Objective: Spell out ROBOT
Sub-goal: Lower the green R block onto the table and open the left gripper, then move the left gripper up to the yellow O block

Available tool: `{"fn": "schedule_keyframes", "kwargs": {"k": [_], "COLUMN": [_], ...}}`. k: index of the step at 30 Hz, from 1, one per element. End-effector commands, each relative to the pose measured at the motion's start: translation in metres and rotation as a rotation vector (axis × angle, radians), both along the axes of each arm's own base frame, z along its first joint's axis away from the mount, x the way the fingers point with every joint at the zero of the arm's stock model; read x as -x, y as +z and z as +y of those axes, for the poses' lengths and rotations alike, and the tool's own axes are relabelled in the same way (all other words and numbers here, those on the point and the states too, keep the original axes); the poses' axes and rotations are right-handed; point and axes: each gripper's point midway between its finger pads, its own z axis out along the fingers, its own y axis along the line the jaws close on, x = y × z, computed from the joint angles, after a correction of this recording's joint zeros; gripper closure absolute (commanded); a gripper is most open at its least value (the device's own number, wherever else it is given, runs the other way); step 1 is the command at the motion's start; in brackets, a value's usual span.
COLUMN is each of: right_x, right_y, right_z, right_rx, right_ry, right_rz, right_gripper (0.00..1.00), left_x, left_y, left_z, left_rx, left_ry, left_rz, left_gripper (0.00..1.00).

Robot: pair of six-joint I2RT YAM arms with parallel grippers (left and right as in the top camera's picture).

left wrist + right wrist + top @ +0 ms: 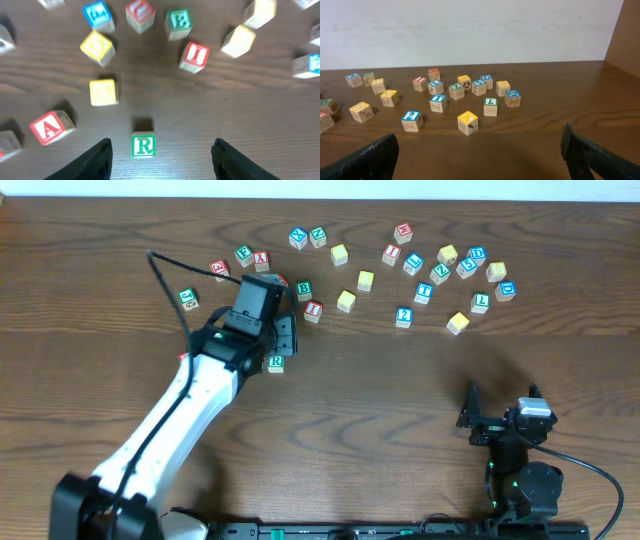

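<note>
The green-lettered R cube [143, 146] stands on the table well below the spread fingers of my left gripper [162, 145], touching neither one. From overhead, the R cube [275, 363] lies just below the left gripper [284, 340]. The green B cube [303, 290] sits a little beyond it. The blue T cube [424, 293] is far to the right. Plain yellow cubes [346, 301] [365, 280] lie between them, and two more yellow cubes [103, 91] [97, 46] show ahead on the left. My right gripper [500, 408] [477, 150] stands open and empty near the front edge.
Several other lettered cubes are scattered along the back of the table [420, 400]. Among them are a red I cube [313, 310] [194, 54] and a red A cube [50, 126]. A black cable [165, 275] arcs over the left side.
</note>
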Motion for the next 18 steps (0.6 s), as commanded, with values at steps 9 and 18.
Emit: {"fn": "schedule_keyframes", "kwargs": {"k": [9,18], "right_x": [0.0,0.0], "right_y": [0.0,0.0], "right_z": [0.001,0.001], "right_rx": [-0.006,-0.006], "right_ry": [0.001,0.001], "right_rz": [-0.002,-0.002], "right_gripper": [0.01,0.01], "left_x": [-0.015,-0.017], "left_y": [0.054,0.054], "left_z": [0.012,0.023], "left_rx": [-0.038,-0.102], "left_ry": [0.034,0.052], "left_rz": [-0.137,-0.147], "left_gripper": [0.36,0.36]}}
